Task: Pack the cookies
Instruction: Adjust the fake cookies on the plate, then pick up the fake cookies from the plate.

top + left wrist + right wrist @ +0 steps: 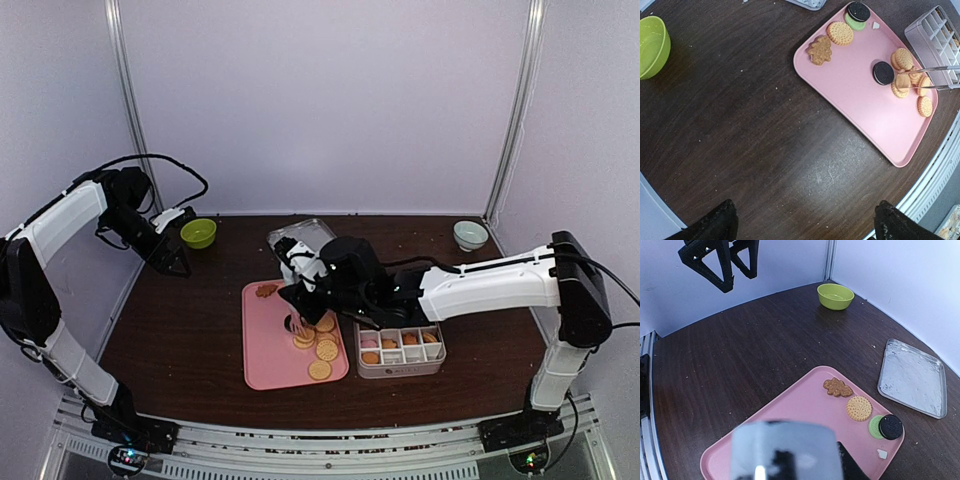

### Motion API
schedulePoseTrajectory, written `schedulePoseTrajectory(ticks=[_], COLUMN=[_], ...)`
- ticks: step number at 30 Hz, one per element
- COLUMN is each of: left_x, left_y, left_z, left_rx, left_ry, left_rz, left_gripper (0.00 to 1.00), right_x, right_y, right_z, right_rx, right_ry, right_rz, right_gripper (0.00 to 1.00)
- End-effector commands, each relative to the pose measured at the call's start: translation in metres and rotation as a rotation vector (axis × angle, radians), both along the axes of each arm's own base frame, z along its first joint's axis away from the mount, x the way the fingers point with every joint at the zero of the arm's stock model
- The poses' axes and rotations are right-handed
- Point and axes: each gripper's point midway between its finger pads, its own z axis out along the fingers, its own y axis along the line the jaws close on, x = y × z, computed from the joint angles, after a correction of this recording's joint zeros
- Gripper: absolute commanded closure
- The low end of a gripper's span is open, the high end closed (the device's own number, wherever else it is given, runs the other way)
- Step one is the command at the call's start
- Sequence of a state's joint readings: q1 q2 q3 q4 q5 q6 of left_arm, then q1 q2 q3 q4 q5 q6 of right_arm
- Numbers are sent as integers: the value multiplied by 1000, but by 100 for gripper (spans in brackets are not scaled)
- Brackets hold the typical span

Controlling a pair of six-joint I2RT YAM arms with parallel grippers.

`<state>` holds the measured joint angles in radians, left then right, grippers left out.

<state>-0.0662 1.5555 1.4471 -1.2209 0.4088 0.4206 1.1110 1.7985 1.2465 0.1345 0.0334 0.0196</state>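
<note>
Cookies (pixel 903 59): spread over the pink tray (pixel 850 95) in two groups, and also seen in several cells of the compartment box (pixel 400 349) just right of the tray.
Near-right group: a cluster of golden rounds is seen with one black round (pixel 883 73) at its left edge. This group lies under the metal tongs (pixel 937 77).
Far group: a brown flower shape (pixel 820 50), a golden round, and a black round overlapping a green one are ranged along the tray's far edge, well apart from the tongs.
Tongs: the two arms are seen narrowing to either side of one golden round in the cluster. Whether that round is pinched or lifted cannot be told.
Right gripper (pixel 300 305): closed round the tongs above the tray. Its fingers are masked in the right wrist view by a blurred grey mass.
Left gripper (pixel 172 256): spread wide and held above the table at the far left, near the green bowl (pixel 198 233).
Hidden: in the top view most of the far group is covered by the right arm, and only the flower shape is shown.
Cut off: the box is clipped at the edge of the left wrist view, and the tong handles run out of that view.
</note>
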Motion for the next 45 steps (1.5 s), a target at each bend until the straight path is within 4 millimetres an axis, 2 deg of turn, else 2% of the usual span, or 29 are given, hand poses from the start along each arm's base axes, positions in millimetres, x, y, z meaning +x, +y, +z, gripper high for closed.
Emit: schedulePoseTrajectory(ticks=[1,9,14,19,22,26,33,38,45], left_x=[7,5,5,5,5,4,4,3,4], left_y=[-5,-6,-5,-5,-5,-5,-5,-4,-2], left_z=[15,15,15,16,16,14,13,13,14], left_rx=[-23,-33,-31,-27,-27,-25,-25,-19,-13], left_ry=[-56,-52,-56,-59,-59,-55,-54,-54,-60], left_rz=[-13,-13,-13,-14,-14,-16,-16,-14,-13], left_gripper=[2,2,2,2,2,2,2,2,2], right_x=[-21,-28,-28,-28,-31,-36,-30,-25,-30], right_y=[-3,-9,-7,-7,-6,-6,-4,-1,2], right_z=[4,11,24,48,51,44,21,19,0], right_rx=[39,54,72,116,130,125,77,64,19], right_ry=[61,69,61,47,57,75,80,41,45], right_rz=[51,70,77,88,105,118,100,72,79], right_gripper=[66,65,63,62,62,62,61,61,62])
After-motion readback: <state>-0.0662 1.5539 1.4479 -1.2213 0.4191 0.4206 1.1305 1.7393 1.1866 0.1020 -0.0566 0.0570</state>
